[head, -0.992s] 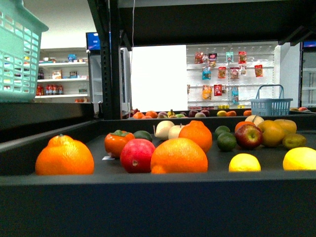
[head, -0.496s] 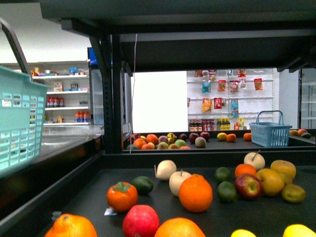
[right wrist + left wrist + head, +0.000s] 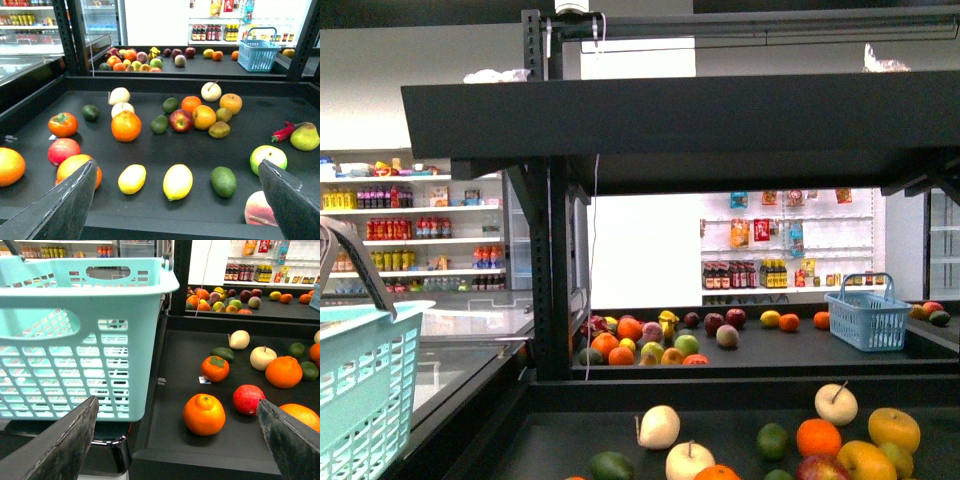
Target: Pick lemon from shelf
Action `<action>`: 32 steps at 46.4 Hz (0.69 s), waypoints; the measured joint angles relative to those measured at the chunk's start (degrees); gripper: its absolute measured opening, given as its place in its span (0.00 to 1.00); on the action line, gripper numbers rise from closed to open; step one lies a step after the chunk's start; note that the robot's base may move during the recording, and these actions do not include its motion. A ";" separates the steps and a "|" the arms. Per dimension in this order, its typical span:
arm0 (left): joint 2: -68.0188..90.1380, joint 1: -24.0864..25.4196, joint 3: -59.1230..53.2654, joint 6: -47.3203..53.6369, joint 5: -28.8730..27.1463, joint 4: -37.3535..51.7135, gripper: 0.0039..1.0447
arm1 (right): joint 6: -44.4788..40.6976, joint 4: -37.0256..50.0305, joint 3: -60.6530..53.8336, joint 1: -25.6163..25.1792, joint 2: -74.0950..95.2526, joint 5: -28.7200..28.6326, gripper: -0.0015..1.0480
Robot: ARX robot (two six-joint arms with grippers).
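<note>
Two yellow lemons lie near the front edge of the shelf's black tray (image 3: 150,215) in the right wrist view: a larger lemon (image 3: 178,181) and a smaller lemon (image 3: 132,178) beside it. My right gripper (image 3: 177,164) is open, hovering in front of and above them, apart from both. My left gripper (image 3: 177,405) is open over the same tray's other end, near an orange (image 3: 203,414), with nothing between its fingers. The front view shows the shelf's slanted upper tier (image 3: 650,115); no lemon and no gripper appear there.
A teal basket (image 3: 75,335) stands just beside the tray by the left gripper. A green avocado (image 3: 223,181), a peach (image 3: 260,209), a green apple (image 3: 268,157) and oranges (image 3: 126,125) surround the lemons. A blue basket (image 3: 257,50) sits on the far tray.
The front view has risen: the tray's fruit slid down the picture, both lemons dropped out of it, and the upper tier and the store's ceiling came into sight.
</note>
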 joint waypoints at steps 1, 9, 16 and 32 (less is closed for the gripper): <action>0.00 0.00 0.00 -0.02 0.00 0.00 0.93 | -0.02 0.00 0.00 0.00 0.00 0.02 0.93; 0.00 0.00 0.00 -0.02 -0.02 0.00 0.93 | -0.02 0.02 0.00 0.00 0.00 0.02 0.93; 0.00 0.00 0.00 -0.02 0.00 0.00 0.93 | -0.02 0.02 0.00 0.00 0.00 0.00 0.93; 2.19 0.48 1.55 -6.23 -0.15 -4.35 0.93 | 0.00 0.02 0.00 0.00 0.00 0.00 0.93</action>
